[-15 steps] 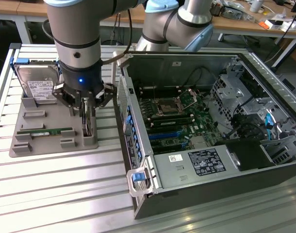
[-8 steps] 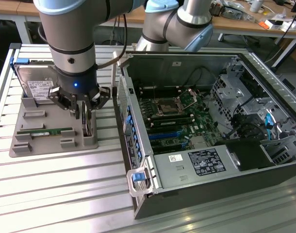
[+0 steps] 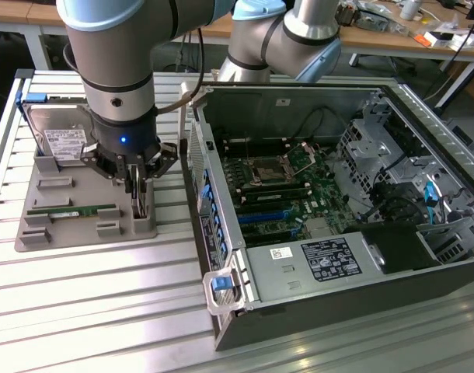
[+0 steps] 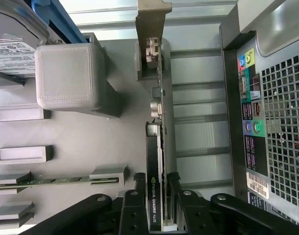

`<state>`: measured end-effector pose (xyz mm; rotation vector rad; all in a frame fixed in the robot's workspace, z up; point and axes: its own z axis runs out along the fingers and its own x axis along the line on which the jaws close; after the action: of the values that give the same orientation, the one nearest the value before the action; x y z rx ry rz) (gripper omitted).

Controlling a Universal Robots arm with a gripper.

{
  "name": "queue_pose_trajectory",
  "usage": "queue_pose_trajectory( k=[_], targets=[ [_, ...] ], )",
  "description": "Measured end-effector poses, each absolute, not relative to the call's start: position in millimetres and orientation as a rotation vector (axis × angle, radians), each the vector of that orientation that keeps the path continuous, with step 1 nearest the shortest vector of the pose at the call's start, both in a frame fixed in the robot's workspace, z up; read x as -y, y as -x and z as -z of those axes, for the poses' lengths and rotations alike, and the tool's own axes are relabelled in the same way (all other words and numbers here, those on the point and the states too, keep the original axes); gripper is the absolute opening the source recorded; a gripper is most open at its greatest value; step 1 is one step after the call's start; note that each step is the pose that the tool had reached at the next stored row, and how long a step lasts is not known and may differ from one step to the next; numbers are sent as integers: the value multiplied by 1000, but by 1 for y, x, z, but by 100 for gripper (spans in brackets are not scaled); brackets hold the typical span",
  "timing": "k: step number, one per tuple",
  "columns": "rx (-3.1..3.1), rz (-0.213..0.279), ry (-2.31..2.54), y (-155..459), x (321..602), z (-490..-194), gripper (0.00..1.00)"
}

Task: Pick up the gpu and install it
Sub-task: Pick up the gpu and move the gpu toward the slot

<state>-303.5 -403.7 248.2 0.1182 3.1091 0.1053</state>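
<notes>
The gpu [image 4: 157, 147], a thin dark card, stands on its edge in a slot of the grey holder tray [image 3: 74, 233]. Its silver end bracket [image 4: 152, 19] points away from the gripper. In the exterior view the bracket [image 3: 182, 124] is hidden behind the gripper. My gripper [image 4: 156, 178] reaches down over the card's near end, with one black finger [image 4: 138, 196] on each side of it and very close to its faces. In the exterior view the gripper [image 3: 141, 198] hangs at the tray's right end. The jaws stand open, straddling the card.
A silver hard drive [image 3: 58, 140] with a white label and a green memory stick [image 3: 72, 210] sit in the same tray. The open computer case [image 3: 221, 233] lies just to the exterior view's right, with its motherboard [image 3: 276, 186] exposed. Its rear ports [image 4: 250, 112] face the tray.
</notes>
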Motion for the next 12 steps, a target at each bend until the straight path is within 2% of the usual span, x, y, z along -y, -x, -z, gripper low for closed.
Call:
queue_pose_trajectory(
  k=[12],
  targets=[
    [-3115, -105, -119, 301, 404, -248, 26]
  ],
)
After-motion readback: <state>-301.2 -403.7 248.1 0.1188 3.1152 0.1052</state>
